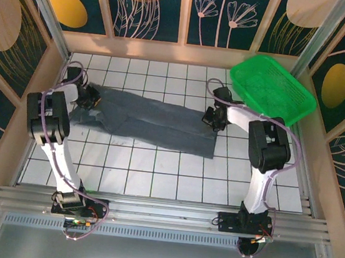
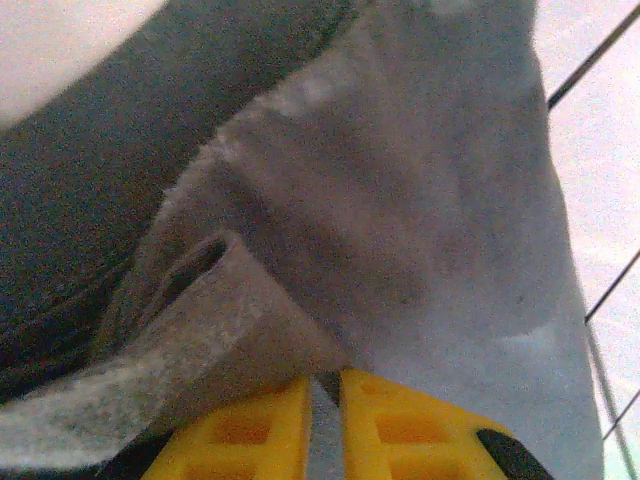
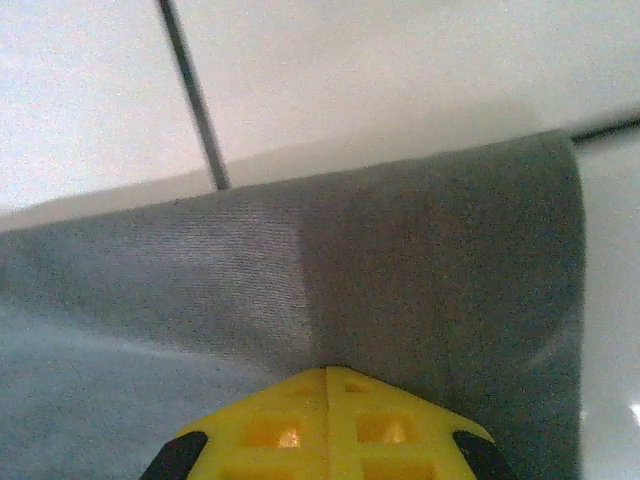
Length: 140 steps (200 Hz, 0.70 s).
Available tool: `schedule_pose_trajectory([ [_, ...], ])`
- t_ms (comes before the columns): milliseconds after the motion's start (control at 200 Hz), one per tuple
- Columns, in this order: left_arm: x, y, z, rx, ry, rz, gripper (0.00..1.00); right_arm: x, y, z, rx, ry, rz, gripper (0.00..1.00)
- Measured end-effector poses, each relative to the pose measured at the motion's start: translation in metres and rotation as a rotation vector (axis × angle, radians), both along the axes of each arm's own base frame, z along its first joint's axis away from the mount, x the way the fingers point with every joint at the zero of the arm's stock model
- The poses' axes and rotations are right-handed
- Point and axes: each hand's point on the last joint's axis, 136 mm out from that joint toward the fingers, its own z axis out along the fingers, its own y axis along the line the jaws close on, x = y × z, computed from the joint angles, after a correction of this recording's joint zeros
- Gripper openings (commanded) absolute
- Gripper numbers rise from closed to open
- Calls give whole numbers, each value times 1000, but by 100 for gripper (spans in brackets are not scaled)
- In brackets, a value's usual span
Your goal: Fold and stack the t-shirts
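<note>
The pair of trousers (image 1: 154, 123) lies in a long band across the middle of the top view on the tiled bench (image 1: 154, 177), the left hand (image 2: 325, 385) pinching its left end and the right hand (image 3: 330, 378) pinching its right edge, probably to lift both ends for folding.

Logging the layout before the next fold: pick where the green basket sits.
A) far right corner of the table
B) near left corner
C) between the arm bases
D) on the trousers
A: the top view shows the green mesh basket at the far right corner of the table, apart from the grey trousers.
</note>
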Motion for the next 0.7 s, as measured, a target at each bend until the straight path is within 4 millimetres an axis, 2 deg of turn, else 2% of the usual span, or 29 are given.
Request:
schedule_pose_trajectory([
  [90,46,-20,4,-26,-63,-51,19,-47,0,-2,-12,49,-5,2],
  [190,99,-60,6,-53,-152,-129,21,-111,26,-3,-15,106,61,1],
  [305,151,-130,11,-109,-265,-244,25,-190,82,-4,39,178,213,2],
  [415,183,-212,21,-199,-365,-348,35,-244,126,-3,118,248,325,6],
  [480,190,-255,27,-247,-413,-400,42,-258,141,-1,136,275,350,11],
  [541,188,-290,36,-286,-446,-439,50,-262,149,1,143,285,347,15],
  [576,184,-304,38,-303,-442,-452,53,-261,150,2,144,285,338,18],
  [636,179,-319,49,-318,-450,-468,57,-256,150,7,136,270,320,23],
  [701,173,-320,62,-305,-448,-470,64,-251,147,16,127,234,303,30],
])
